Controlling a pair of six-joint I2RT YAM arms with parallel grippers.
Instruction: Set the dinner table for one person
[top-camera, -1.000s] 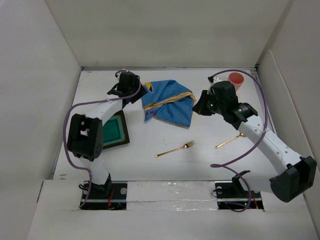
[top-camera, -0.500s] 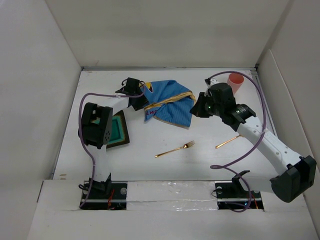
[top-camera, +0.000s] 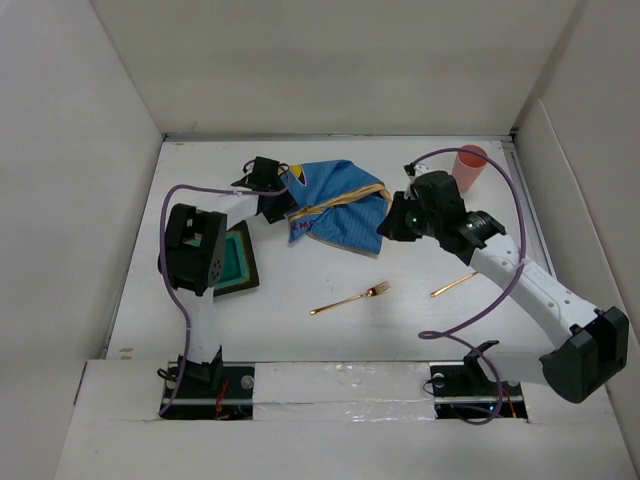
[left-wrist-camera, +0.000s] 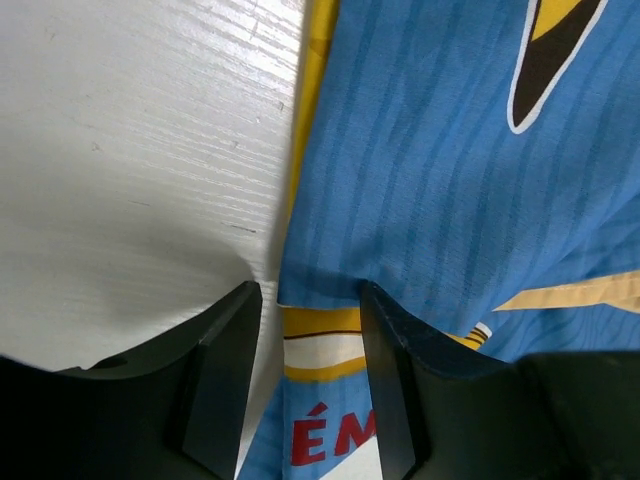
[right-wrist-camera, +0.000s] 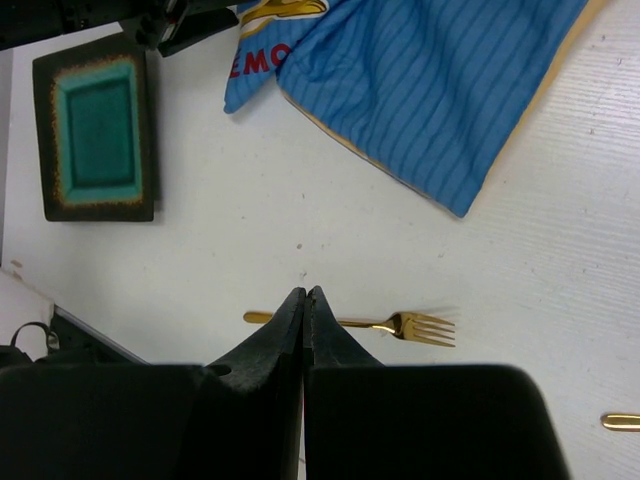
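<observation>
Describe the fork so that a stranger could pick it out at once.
On the white table, just nearer than the rumpled blue cloth, a slim gold fork lies near the middle. Its tines show plainly, unlike the other gold utensil to its right, whose head is hidden.

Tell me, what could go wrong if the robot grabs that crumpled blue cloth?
1. The open left gripper straddles only the thin edge of the crumpled blue striped cloth placemat, so the cloth might slip out or come up bunched when pulled.
2. The pink plastic cup stands close behind the arm of the shut right gripper; a swing could tip it.
</observation>
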